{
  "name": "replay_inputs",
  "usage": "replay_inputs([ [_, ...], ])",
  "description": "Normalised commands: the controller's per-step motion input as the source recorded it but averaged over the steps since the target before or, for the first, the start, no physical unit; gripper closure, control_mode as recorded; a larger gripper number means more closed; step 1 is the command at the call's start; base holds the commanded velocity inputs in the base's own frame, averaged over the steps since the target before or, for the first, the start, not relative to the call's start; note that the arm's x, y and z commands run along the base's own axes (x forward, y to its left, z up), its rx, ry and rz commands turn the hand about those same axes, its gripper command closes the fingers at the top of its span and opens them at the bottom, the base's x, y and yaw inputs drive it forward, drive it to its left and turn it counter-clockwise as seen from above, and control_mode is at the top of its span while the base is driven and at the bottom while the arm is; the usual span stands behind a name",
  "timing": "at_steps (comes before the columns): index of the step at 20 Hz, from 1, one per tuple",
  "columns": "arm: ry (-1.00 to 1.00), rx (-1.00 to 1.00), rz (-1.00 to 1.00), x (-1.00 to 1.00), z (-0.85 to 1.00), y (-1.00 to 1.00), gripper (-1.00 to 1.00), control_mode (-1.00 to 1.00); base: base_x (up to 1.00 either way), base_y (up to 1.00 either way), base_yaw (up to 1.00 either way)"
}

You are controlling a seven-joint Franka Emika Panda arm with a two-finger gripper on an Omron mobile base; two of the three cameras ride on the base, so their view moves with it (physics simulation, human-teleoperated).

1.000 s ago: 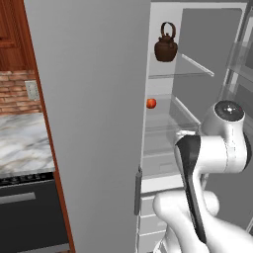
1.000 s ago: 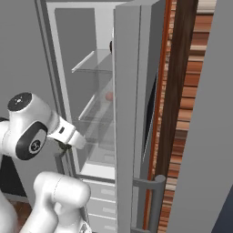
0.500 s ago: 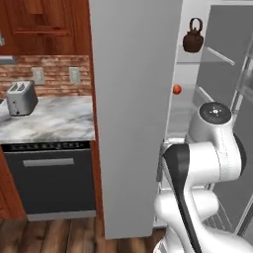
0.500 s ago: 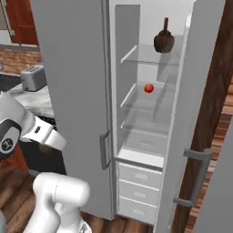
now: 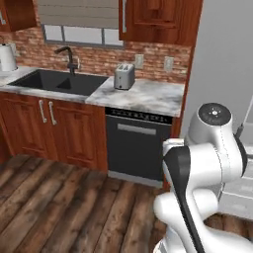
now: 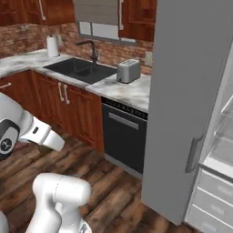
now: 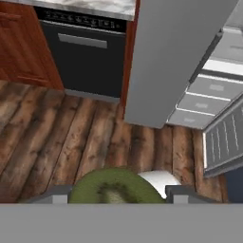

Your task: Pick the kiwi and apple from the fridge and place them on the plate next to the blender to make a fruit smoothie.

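Olive-brown and oval, the small kiwi [image 7: 116,186] sits between the two dark finger tips of the end effector [image 7: 117,193], which is clenched on it; in the hand view the fruit hangs above the dark wooden plank floor [image 7: 57,137]. The tall light-grey fridge [image 6: 191,104] stands open at the right, its flat door turned toward the room and its pale drawers visible behind. To the left, the grey marble countertop [image 5: 143,95] carries a small silver toaster [image 5: 124,76], with a black dishwasher [image 5: 139,148] under it and a dark sink [image 5: 59,81] further left.

I judge the carrying step is in progress, with the plate and blender somewhere outside these views. The main risk is that the round fruit slips out of the grip if the base turns sharply, and then falls on the floor. The open fridge door is also near the arm, so a wide swing can hit it.
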Motion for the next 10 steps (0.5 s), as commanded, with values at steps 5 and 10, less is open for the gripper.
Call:
replay_inputs([
  [5, 0.0, 0.0, 0.0, 0.0, 0.0, 0.0, 1.0, 1.0, -0.1, 0.7, 0.79],
  [10, 0.0, 0.0, 0.0, 0.0, 0.0, 0.0, 1.0, 1.0, -0.04, 0.51, 0.83],
])
